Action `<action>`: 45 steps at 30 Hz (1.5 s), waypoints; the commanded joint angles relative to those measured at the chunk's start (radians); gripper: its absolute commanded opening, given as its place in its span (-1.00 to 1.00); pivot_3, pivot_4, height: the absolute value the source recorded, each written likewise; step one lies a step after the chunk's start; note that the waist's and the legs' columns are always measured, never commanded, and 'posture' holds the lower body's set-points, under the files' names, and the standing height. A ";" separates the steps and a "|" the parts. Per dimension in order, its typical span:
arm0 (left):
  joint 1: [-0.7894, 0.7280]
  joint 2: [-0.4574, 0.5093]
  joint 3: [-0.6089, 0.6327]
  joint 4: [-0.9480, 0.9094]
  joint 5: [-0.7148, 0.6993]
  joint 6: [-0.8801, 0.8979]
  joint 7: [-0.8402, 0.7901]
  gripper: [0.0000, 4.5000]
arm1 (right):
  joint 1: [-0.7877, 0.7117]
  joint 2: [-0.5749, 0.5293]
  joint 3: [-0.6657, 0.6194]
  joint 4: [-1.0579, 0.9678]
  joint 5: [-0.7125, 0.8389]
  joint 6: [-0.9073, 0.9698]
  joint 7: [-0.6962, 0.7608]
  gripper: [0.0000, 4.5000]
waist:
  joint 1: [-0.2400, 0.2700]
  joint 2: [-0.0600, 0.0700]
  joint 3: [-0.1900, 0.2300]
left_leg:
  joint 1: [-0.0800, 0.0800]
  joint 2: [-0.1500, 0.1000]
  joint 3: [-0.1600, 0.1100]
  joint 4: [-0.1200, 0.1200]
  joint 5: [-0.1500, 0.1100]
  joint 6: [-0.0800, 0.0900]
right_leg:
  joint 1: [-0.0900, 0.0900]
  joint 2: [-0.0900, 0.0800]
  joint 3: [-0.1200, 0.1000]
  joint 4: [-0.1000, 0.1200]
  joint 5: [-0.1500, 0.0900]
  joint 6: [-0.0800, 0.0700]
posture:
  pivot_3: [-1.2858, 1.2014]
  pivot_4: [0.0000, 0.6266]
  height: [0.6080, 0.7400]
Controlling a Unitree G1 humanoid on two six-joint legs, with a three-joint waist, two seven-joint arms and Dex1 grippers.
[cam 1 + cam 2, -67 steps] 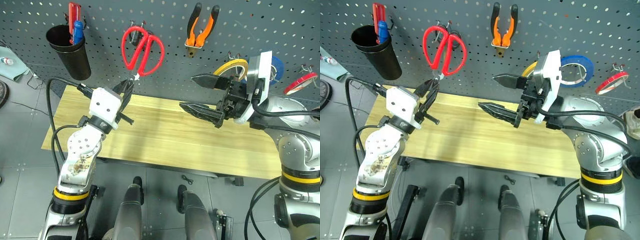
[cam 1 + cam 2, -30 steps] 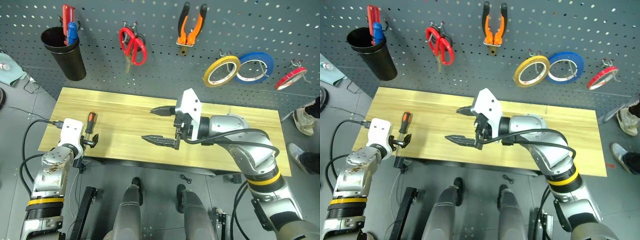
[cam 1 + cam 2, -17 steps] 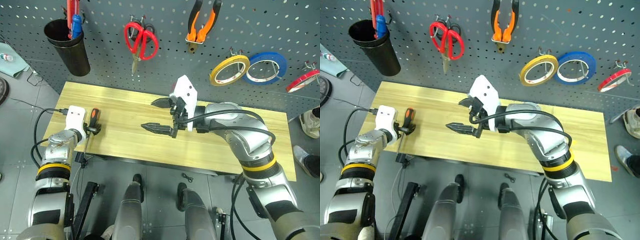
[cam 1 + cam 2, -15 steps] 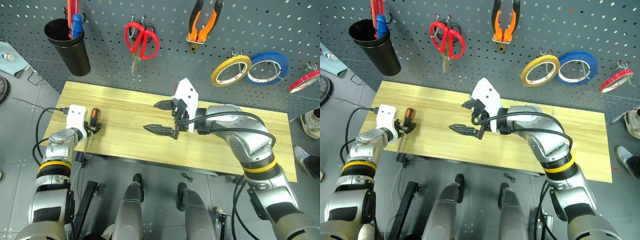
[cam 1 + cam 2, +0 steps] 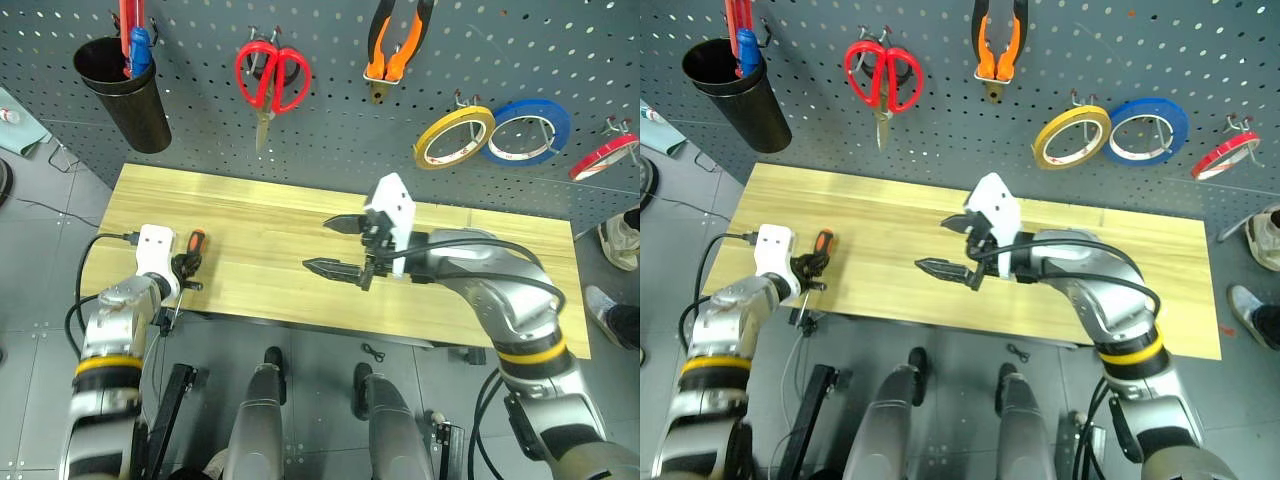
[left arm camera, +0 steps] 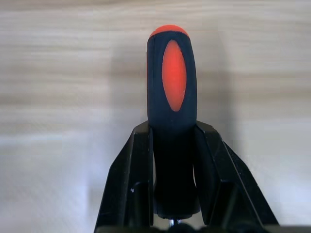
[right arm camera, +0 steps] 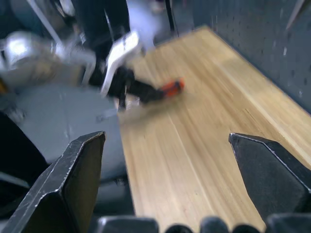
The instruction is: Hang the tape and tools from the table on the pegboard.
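The screwdriver (image 6: 172,97) is clamped by the left gripper (image 5: 186,268) at the table's (image 5: 270,220) left edge; the right gripper (image 5: 345,247) is held wide open. A lift toward the pegboard (image 5: 330,110) is called for next.

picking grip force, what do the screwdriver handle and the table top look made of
Screwdriver handle: looks like matte black rubbery plastic with smooth orange inlays, judging by the soft sheen; exact material is uncertain. Table: pale wood planks, shown by lengthwise grain lines, with a smooth, lightly glossy finish.
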State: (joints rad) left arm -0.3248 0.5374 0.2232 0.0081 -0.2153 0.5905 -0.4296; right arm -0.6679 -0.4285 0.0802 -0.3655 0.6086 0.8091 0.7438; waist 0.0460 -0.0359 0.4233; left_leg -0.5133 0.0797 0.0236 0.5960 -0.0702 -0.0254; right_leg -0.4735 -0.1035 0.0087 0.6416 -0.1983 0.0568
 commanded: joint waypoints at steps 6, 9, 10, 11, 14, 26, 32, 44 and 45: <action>-0.170 -0.020 0.114 -0.572 -0.013 0.106 0.244 -0.73 | -0.204 0.092 -0.244 -0.034 0.295 0.096 -0.198 1.00 | 0.025 -0.002 -0.005 | 0.000 0.005 0.000 -0.005 0.000 -0.013 | 0.001 0.005 -0.002 -0.011 0.008 0.005 | 0.19 0.09 1.00; -0.325 0.023 0.093 -0.518 0.045 0.068 0.290 -0.73 | -0.280 0.112 -0.266 0.013 0.316 0.075 -0.235 1.00 | 0.026 -0.005 -0.010 | -0.001 0.005 0.000 -0.005 0.004 -0.013 | 0.001 0.007 -0.001 -0.015 0.013 0.006 | 0.21 0.03 1.00; -0.393 0.035 0.084 -0.461 0.063 0.033 0.303 -0.73 | -0.300 0.118 -0.262 0.027 0.310 0.061 -0.238 1.00 | 0.030 -0.006 -0.012 | -0.001 0.005 0.000 -0.005 0.004 -0.013 | 0.001 0.007 -0.001 -0.016 0.014 0.006 | 0.21 0.01 1.00; -0.460 0.043 0.073 -0.399 0.079 -0.003 0.311 -0.73 | -0.314 0.122 -0.255 0.037 0.301 0.047 -0.235 1.00 | 0.034 -0.008 -0.014 | -0.001 0.005 0.000 -0.005 0.005 -0.013 | 0.001 0.007 -0.001 -0.015 0.014 0.005 | 0.21 0.00 1.00; -0.629 0.030 0.031 -0.206 0.105 -0.120 0.316 -0.73 | -0.341 0.132 -0.239 0.061 0.279 0.014 -0.222 1.00 | 0.044 -0.009 -0.017 | -0.003 0.005 0.000 -0.005 0.009 -0.009 | 0.001 0.008 -0.001 -0.016 0.016 0.002 | 0.20 -0.01 1.00; -1.000 -0.030 -0.026 0.566 0.183 -0.720 0.339 -0.73 | -0.412 0.138 -0.193 0.185 0.154 -0.132 -0.184 1.00 | 0.054 -0.010 -0.019 | -0.009 0.005 -0.001 -0.004 0.013 -0.005 | -0.002 0.008 -0.005 -0.016 0.018 0.002 | 0.16 -0.02 1.00; -1.062 -0.053 -0.015 0.715 0.176 -0.840 0.365 -0.73 | -0.393 0.138 -0.181 0.193 0.128 -0.146 -0.189 1.00 | 0.052 -0.010 -0.019 | -0.010 0.005 -0.002 -0.004 0.014 -0.005 | -0.002 0.007 -0.006 -0.014 0.018 0.002 | 0.15 0.00 1.00; -1.010 -0.039 -0.010 0.689 0.162 -0.842 0.359 0.92 | -0.366 0.123 -0.171 0.182 0.103 -0.137 -0.175 1.00 | 0.051 -0.010 -0.019 | -0.010 0.005 -0.003 -0.004 0.014 -0.005 | -0.002 0.007 -0.007 -0.011 0.019 0.002 | 0.15 0.03 1.00; -0.997 -0.034 -0.006 0.657 0.155 -0.822 0.353 0.98 | -0.363 0.119 -0.170 0.178 0.101 -0.134 -0.174 1.00 | 0.051 -0.010 -0.019 | -0.010 0.005 -0.003 -0.003 0.014 -0.005 | -0.002 0.007 -0.007 -0.010 0.019 0.002 | 0.15 0.03 1.00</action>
State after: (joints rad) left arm -1.3224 0.4789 0.2002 0.7557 -0.0417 -0.2463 -0.0663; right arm -1.0368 -0.2956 -0.0859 -0.1464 0.7087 0.6883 0.5611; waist 0.0970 -0.0456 0.4040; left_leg -0.5236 0.0845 0.0209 0.5925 -0.0555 -0.0304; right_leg -0.4753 -0.0960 0.0022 0.6315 -0.1796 0.0584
